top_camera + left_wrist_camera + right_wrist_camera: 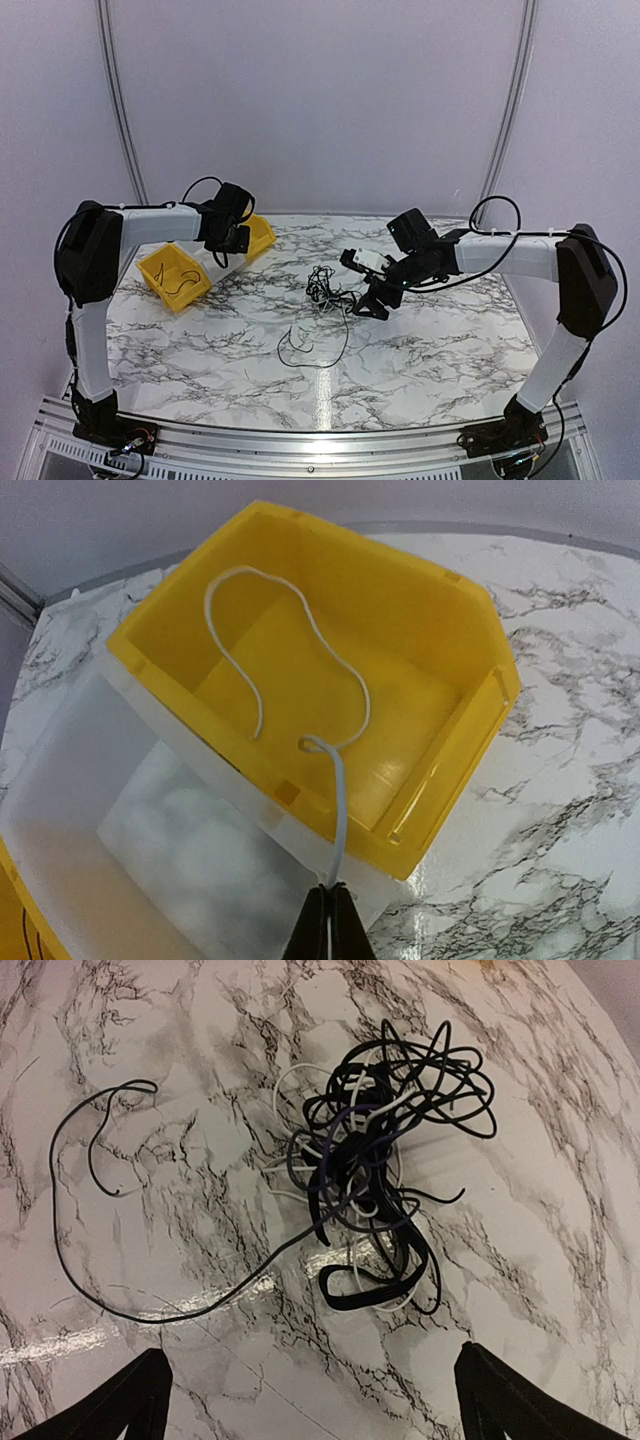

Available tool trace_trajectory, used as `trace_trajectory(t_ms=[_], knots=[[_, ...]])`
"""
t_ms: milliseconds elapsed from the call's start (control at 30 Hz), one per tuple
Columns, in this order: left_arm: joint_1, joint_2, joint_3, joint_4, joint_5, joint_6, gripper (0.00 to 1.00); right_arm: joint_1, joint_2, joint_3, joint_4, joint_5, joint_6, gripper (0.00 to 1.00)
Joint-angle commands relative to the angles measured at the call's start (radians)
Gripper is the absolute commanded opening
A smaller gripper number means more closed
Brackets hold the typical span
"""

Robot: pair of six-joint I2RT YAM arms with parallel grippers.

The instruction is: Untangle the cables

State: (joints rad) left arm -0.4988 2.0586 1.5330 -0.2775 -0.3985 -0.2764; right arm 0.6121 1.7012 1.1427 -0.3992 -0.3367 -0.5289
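Marble-patterned tabletop (430, 350) with two arms, seen from above and from each wrist. The left gripper (328, 908) hangs over the bins at the far left of the table, its jaws pressed together on a white cable (341, 810). That cable rises from the fingertips, crosses the near wall of a yellow bin (380, 590) and lies in one long loop on the bin's floor. A translucent bin (90, 750) stands against this yellow bin, and a second yellow bin (150, 268) stands on its other side with a thin dark strand in it. The tangle of cables (375, 1160) lies on the table near its middle, a knot of black, white and purplish wires. One black strand (55, 1170) trails out of it in a wide curve across the marble. The right gripper (312, 1350) hovers just beside the tangle, jaws wide apart and holding nothing.
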Motion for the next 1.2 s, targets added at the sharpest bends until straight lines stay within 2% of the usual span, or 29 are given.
trace_trajectory(t_ms=[0,433,700,767,833,1033,1167], knots=[[0.001,-0.089,0.098,-0.016,-0.023,0.038,0.00,0.012,0.010,0.038,-0.006,-0.007,-0.011,0.99],[0.048,0.144,0.390,-0.026,0.032,0.038,0.00,0.015,0.018,0.038,-0.008,-0.002,-0.009,0.99],[0.065,0.184,0.369,-0.035,0.045,-0.042,0.00,0.015,0.018,0.042,-0.007,0.007,-0.007,0.99],[0.066,0.176,0.363,-0.041,0.050,-0.057,0.27,0.014,0.020,0.042,-0.009,0.005,-0.007,0.98],[0.063,0.141,0.345,-0.037,0.040,-0.070,0.41,0.015,0.020,0.043,-0.009,0.005,-0.007,0.99],[0.035,0.019,0.280,-0.035,-0.008,-0.056,0.48,0.015,0.015,0.042,-0.001,0.021,-0.009,0.99],[-0.033,-0.108,0.130,0.032,0.076,-0.033,0.48,0.017,0.018,0.048,0.034,0.064,-0.008,0.99]])
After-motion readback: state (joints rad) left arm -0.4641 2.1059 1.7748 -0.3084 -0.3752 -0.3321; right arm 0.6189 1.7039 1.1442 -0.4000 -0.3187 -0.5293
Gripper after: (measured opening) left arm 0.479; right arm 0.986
